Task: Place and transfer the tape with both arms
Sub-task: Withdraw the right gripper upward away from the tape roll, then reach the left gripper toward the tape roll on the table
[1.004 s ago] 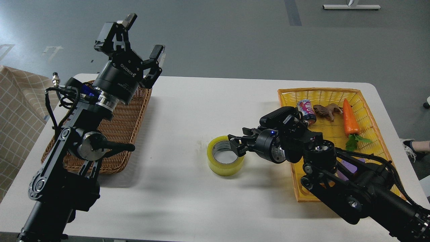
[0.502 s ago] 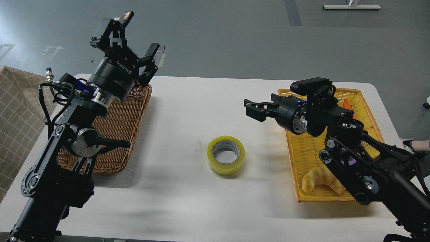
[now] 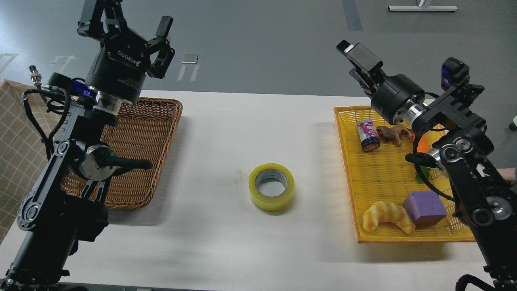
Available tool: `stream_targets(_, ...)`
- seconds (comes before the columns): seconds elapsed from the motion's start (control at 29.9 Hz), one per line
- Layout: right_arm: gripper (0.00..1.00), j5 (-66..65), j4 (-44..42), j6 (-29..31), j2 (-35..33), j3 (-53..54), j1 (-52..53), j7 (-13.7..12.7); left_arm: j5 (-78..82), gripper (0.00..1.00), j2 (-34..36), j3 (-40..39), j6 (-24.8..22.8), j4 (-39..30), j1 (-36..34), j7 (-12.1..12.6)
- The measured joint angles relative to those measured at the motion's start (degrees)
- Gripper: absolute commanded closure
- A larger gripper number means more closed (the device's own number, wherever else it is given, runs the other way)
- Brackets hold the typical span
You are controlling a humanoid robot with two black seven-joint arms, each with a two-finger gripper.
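Lying flat on the white counter, hole up, the tape sits alone near the middle, touched by neither arm. To the tape's left, a brown wicker basket rests on the counter, and the left pincer hangs high above that basket's far side, its fingers spread with nothing between them. To the tape's right stands a yellow basket holding a small can, a brown toy animal, a croissant toy and a purple block. The right pincer is raised above that basket's far edge, well away from the tape; whether it is spread or pressed together I cannot tell.
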Motion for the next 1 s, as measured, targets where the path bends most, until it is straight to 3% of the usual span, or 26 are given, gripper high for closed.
stream_targets(0.3, 0.00, 20.41, 5.55, 0.65, 0.76, 4.32, -2.53, 3.65, -0.39, 0.01, -0.62, -0.34, 0.30, -0.95, 0.65, 0.79)
stream_targets(0.67, 0.00, 22.75, 8.72, 0.49, 5.63, 8.17, -3.70, 4.37, -0.04, 0.02, -2.14, 0.74, 1.15, -0.96, 1.04, 0.94)
stream_targets(0.77, 0.00, 22.76, 8.94, 0.52, 5.45, 8.24, -4.22, 4.37, 6.34, 0.02, -0.43, 4.11, 1.98, -0.95, 0.80, 0.84)
stream_targets(1.0, 0.00, 22.68, 9.65, -0.10, 5.31, 8.33, -5.49, 4.25, 40.17, 0.01, 3.74, 12.93, 2.97, -0.80, 0.17, 0.73)
